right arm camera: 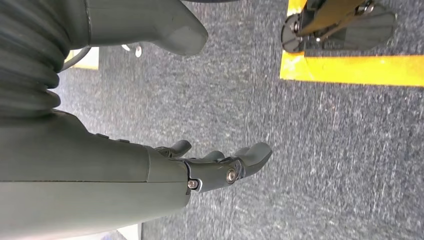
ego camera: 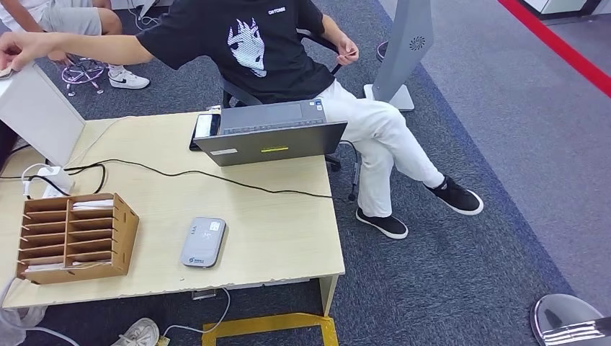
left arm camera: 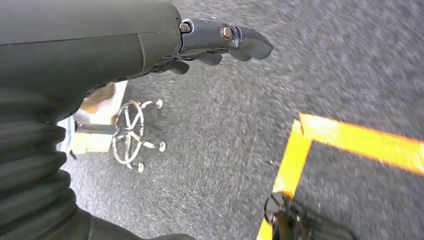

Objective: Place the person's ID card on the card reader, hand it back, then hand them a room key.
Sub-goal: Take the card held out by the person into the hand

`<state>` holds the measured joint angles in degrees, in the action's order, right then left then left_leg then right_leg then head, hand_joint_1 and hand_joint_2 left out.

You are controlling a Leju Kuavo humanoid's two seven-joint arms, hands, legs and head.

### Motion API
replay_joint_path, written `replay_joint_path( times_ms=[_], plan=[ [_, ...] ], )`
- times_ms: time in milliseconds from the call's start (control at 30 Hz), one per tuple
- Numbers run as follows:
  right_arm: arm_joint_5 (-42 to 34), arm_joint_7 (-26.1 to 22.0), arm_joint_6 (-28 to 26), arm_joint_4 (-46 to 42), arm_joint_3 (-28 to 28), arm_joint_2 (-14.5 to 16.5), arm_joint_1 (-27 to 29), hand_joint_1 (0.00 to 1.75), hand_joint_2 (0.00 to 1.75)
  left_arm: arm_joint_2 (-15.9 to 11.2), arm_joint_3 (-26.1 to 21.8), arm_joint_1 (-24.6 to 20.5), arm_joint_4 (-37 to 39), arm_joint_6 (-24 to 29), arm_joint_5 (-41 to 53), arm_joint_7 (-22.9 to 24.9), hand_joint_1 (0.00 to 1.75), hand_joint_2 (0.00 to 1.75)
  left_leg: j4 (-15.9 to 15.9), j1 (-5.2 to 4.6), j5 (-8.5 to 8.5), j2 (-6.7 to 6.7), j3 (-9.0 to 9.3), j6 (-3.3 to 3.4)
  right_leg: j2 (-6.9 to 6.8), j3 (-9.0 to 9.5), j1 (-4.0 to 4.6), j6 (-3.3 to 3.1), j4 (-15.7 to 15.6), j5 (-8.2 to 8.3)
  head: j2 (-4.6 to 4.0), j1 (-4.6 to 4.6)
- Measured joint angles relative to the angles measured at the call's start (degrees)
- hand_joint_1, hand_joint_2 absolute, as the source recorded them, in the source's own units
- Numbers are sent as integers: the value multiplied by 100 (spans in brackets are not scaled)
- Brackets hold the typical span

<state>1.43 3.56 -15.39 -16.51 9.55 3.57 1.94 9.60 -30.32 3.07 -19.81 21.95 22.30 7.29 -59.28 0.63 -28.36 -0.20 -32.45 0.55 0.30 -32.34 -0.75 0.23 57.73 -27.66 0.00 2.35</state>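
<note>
Both hands, left hand (left arm camera: pixel 220 42) and right hand (right arm camera: pixel 220 162), empty with fingers apart; card reader (ego camera: pixel 203 242) lengthwise toward person (ego camera: pixel 274 50).

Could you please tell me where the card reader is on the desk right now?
In the head view, the grey card reader lies flat near the front edge of the wooden desk, just right of the cardboard sorter and in front of the laptop.

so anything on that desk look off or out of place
Mostly tidy. The laptop hangs past the desk's far edge toward the seated person, with a phone beside it. A black cable trails loose across the top. The card reader and wooden organiser sit flat.
</note>
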Motion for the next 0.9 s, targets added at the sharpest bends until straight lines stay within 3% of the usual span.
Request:
replay_joint_path(
  times_ms=[333, 467, 900],
  plan=[
    [39, 156, -657, 302, 430, 157, -248, 0, 175, 458, -1411, -228, 100, 1035, 1006, 230, 0, 175, -1, 0, 1, 0, 1, 0, 0, 0, 0, 0, 0, 1, 0, 0],
    [28, 170, -811, 374, 475, 199, -292, 0, 175, 614, -2031, -287, 39, 1288, 1401, 93, 0, 175, -1, 0, 0, 0, 1, 1, 0, 0, 0, 0, 0, 1, 0, 1],
    [-123, 99, -1006, 469, 479, 272, -319, 0, 175, 838, -3847, -528, -390, 1566, 2433, -1701, 0, 175, -1, 0, 1, 0, 3, 0, 0, 0, 0, 0, 0, 1, 0, -1]
  ],
)
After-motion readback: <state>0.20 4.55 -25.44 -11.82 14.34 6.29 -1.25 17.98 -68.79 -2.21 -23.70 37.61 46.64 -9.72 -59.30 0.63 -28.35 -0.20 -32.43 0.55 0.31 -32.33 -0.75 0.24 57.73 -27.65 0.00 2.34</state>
